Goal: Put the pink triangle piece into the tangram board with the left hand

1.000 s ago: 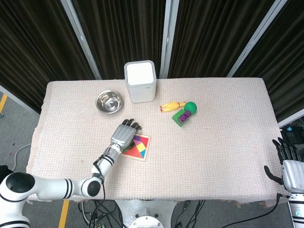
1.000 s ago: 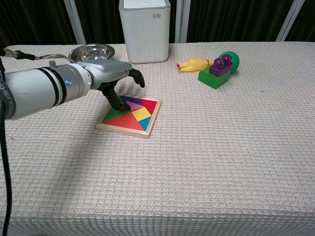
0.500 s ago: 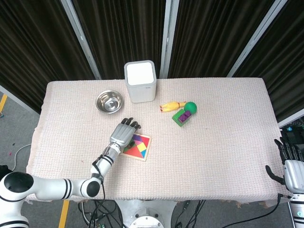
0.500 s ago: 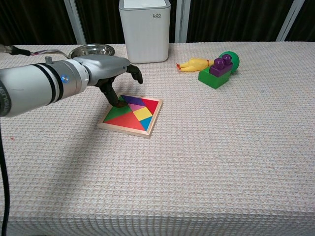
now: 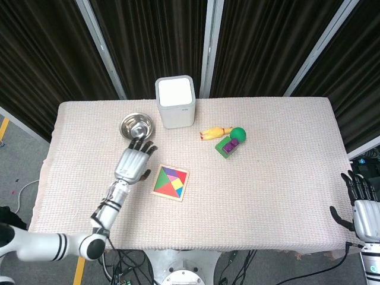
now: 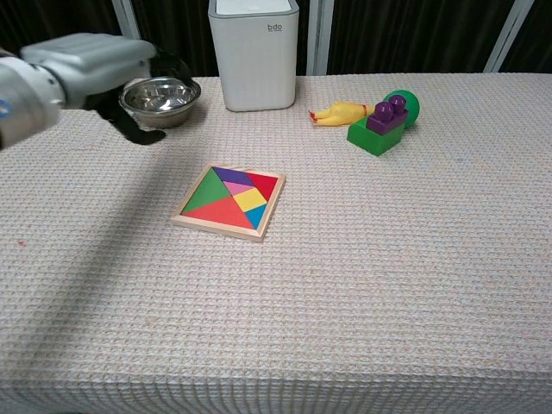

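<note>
The wooden tangram board (image 5: 170,183) (image 6: 229,201) lies flat on the table, filled with coloured pieces. The pink triangle piece (image 6: 237,189) sits in the board between the purple and yellow pieces. My left hand (image 5: 133,163) (image 6: 90,62) hovers to the left of the board, apart from it, fingers spread and holding nothing. My right hand (image 5: 361,206) shows only in the head view, at the table's right edge, fingers apart and empty.
A steel bowl (image 5: 136,125) (image 6: 159,90) sits just beyond my left hand. A white box (image 5: 176,101) (image 6: 254,52) stands at the back. A yellow toy (image 6: 341,112), a green ball (image 6: 405,103) and a green block with purple studs (image 6: 379,129) lie at the right.
My left hand has lifted off the board's left corner and drawn back to the left, toward the bowl. The board now lies fully uncovered. The right hand has stayed put.
</note>
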{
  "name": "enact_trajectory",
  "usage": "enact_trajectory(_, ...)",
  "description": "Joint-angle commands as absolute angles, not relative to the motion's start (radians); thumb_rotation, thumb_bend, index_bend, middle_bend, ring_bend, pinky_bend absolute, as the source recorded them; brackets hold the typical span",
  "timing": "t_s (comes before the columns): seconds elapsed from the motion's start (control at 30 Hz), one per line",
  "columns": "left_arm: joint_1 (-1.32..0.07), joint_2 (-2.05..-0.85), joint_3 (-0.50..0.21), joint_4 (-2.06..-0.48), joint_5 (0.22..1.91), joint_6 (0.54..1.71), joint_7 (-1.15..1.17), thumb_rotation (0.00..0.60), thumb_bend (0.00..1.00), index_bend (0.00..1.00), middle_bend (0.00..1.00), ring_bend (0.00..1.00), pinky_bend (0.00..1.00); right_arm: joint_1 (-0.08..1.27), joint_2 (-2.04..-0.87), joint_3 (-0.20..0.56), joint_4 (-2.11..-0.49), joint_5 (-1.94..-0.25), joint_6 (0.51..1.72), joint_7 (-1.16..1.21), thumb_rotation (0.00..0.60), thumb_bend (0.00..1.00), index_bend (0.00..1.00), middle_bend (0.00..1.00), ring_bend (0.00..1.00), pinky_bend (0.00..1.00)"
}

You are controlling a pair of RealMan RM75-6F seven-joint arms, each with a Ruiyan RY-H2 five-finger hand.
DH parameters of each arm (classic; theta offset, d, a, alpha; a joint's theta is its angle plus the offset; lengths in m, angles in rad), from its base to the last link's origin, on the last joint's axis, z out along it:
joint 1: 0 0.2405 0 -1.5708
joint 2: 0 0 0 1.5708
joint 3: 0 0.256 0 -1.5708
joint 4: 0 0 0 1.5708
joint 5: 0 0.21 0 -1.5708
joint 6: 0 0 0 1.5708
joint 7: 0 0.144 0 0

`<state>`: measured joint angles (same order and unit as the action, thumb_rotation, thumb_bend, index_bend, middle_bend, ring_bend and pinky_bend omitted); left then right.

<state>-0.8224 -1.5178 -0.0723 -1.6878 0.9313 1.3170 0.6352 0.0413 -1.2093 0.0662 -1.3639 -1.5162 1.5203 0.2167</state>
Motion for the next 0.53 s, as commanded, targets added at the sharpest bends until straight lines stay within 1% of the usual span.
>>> enact_trajectory(0.03,-0.609,-1.389,0.093,-1.73,1.177,1.569,0.535,0.6,0.26,0.19,0.14,0.0,0.1,0.041,-1.215,0.066,-1.37,-1.523,1.529,0.21,0.6,0.23,0.0,0.0,0.0,0.0)
enact_trajectory(0.1,-0.526,-1.361,0.148,-1.701,1.258,1.649,0.465,0.6,0.24,0.19,0.14,0.0,0.1,0.04,-1.221,0.067,-1.374,-1.529,1.54,0.202,0.6,0.23,0.0,0.0,0.0,0.0)
enact_trajectory(0.17,-0.453,-1.341,0.188,-1.676,1.308,1.707,0.401,0.6,0.23,0.18,0.14,0.0,0.1,0.037,-1.23,0.064,-1.376,-1.539,1.552,0.192,0.6,0.23,0.0,0.0,0.0,0.0)
enact_trajectory(0.23,-0.401,-1.329,0.209,-1.656,1.337,1.744,0.363,0.6,0.22,0.18,0.14,0.0,0.1,0.035,-1.237,0.06,-1.376,-1.544,1.557,0.184,0.6,0.23,0.0,0.0,0.0,0.0)
enact_trajectory(0.37,-0.317,-1.323,0.213,-1.614,1.364,1.785,0.305,0.6,0.21,0.18,0.13,0.0,0.1,0.027,-1.245,0.051,-1.381,-1.555,1.57,0.162,0.6,0.23,0.0,0.0,0.0,0.0)
enact_trajectory(0.53,-0.276,-1.316,0.194,-1.584,1.38,1.759,0.245,0.6,0.22,0.18,0.13,0.0,0.1,0.019,-1.243,0.046,-1.391,-1.562,1.583,0.146,0.6,0.23,0.0,0.0,0.0,0.0)
